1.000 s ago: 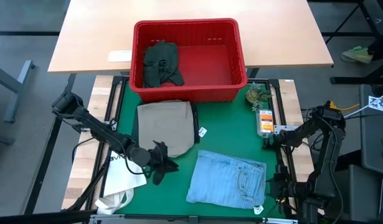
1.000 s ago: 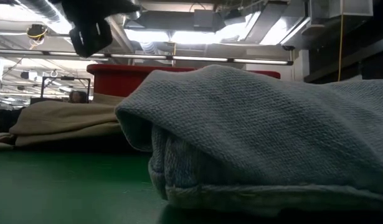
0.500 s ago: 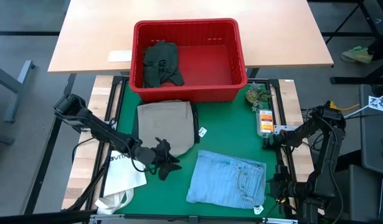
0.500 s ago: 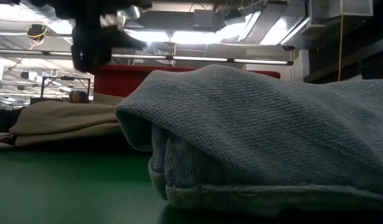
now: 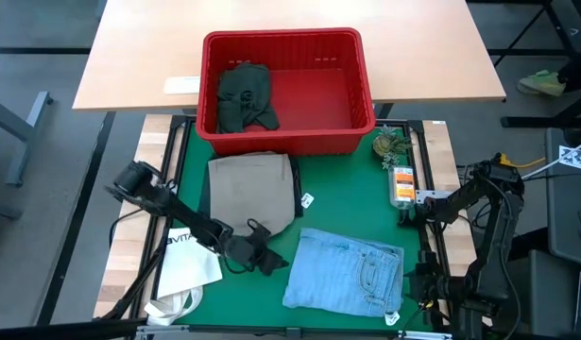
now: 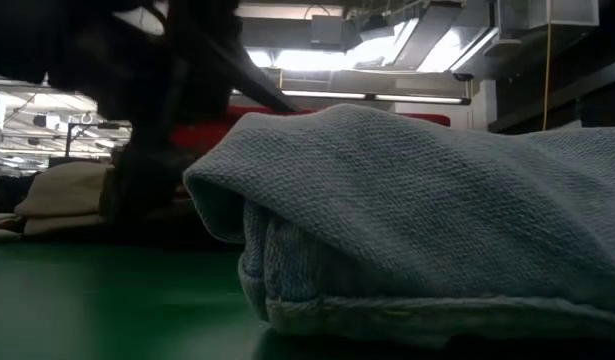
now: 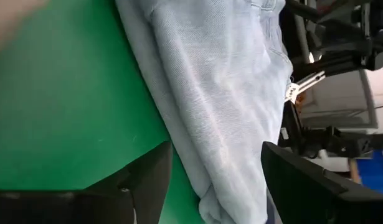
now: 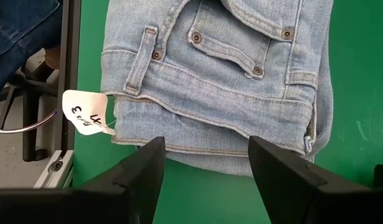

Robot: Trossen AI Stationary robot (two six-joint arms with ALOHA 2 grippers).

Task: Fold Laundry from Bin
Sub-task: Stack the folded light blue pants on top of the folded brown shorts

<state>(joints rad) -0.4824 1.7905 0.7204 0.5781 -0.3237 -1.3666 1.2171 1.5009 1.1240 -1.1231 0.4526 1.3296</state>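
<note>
- Light blue jeans [image 5: 345, 273]: folded, lying on the green desk [image 5: 342, 203] near its front edge; tan trousers [image 5: 252, 192] lie folded just behind, in front of the red bin [image 5: 286, 49], which holds a dark green piece [image 5: 245, 94].
- Left claw [image 5: 268, 260]: low over the desk just beside the jeans' edge, fingers spread, grasping nothing.
- Right claw [image 8: 207, 163]: released, apparently hanging above the jeans' waistband; its arm sits at the desk's right side.
- Risk: closing here could catch only the top layer, or a sideways nudge could drag the fold open and skew the stack.
</note>
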